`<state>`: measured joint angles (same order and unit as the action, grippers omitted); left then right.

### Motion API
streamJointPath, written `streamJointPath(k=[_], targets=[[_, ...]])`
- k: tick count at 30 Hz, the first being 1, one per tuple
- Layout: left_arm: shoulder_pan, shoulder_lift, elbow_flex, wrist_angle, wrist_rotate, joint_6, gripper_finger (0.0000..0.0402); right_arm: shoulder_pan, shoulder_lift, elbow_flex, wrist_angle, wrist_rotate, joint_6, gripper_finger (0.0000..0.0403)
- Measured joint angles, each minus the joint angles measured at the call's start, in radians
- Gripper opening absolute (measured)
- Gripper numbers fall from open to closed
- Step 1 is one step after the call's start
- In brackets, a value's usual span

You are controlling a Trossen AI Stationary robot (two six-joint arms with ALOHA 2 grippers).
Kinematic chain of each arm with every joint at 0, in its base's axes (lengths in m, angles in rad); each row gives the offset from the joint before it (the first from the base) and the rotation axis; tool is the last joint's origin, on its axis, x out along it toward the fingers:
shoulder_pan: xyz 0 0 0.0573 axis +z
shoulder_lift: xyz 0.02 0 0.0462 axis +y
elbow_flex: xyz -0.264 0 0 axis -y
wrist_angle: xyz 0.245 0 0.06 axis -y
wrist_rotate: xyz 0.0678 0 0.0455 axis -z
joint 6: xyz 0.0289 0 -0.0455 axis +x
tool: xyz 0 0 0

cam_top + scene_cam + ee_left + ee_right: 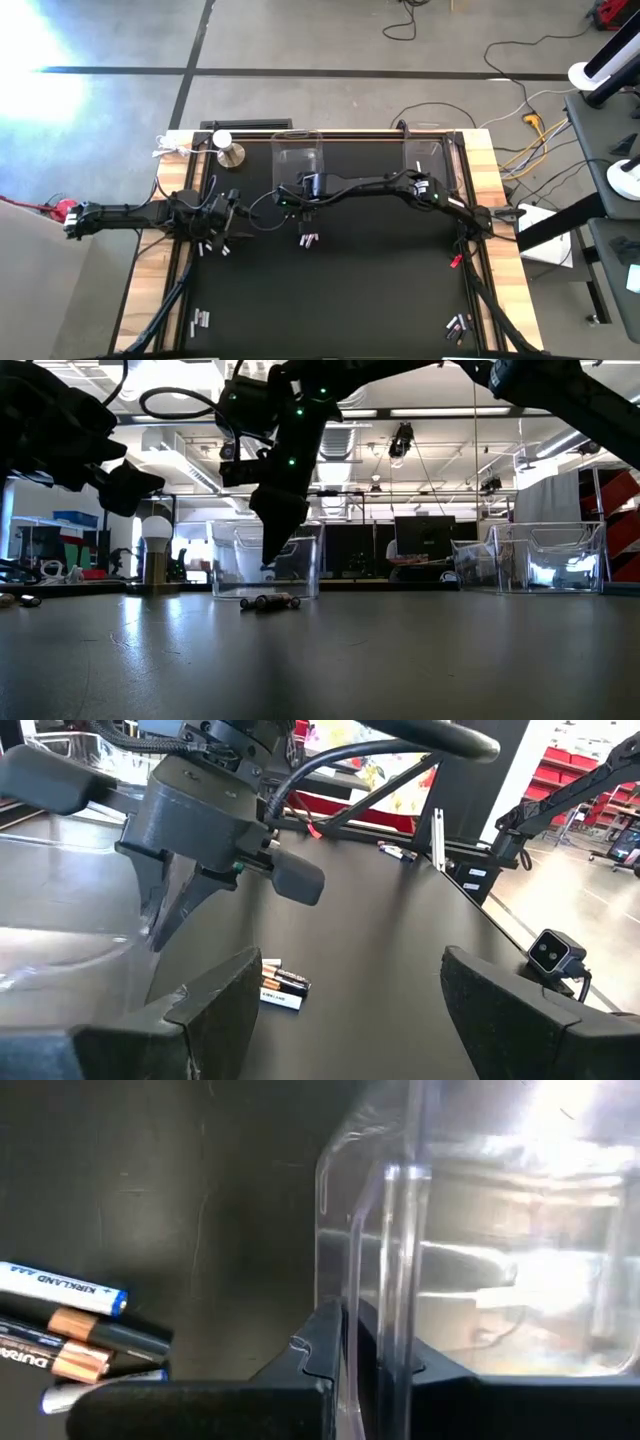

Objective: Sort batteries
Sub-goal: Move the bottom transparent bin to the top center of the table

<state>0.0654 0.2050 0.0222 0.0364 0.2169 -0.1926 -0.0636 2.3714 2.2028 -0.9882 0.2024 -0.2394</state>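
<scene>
Right gripper [305,207] closed on clear bin [296,160] front wall; battery cluster [308,239] lies at 6 o'clock, nearer than left gripper [236,208], held open

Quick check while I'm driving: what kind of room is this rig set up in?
Likely an open robotics lab or workshop: bare concrete floor with loose cables, ceiling strip lights over monitors at desks, and red storage racks beyond the black table.

table top [350,290]: black, smooth, kinda glossy
table edge [484,170]: bare wood
bins [297,158]: clear shiny plastic
batteries [70,1330]: glossy printed wrap
knob [231,154]: silvery metal
</scene>
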Motion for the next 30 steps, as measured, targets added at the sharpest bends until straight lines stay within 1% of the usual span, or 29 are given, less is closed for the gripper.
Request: streamJointPath(k=[9,17,22,25,30], targets=[[0.000,0.001,0.000,0.000,0.000,0.000,0.0284,0.000,-0.012,-0.003,-0.010,-0.002,0.005,0.0013],[0.000,0.002,0.000,0.000,0.000,0.000,0.0284,0.002,-0.026,-0.001,-0.050,-0.001,0.044,0.0018],[0.000,0.002,0.000,0.000,0.000,0.000,0.0284,0.002,-0.027,0.000,-0.061,0.006,0.084,0.0055],[0.000,0.002,0.000,0.000,0.000,0.000,0.0284,0.003,-0.028,0.000,-0.062,0.029,0.114,0.0080],[0.000,0.003,0.000,0.000,0.000,0.000,0.0284,0.011,-0.032,0.010,-0.083,0.034,0.116,0.0112]])
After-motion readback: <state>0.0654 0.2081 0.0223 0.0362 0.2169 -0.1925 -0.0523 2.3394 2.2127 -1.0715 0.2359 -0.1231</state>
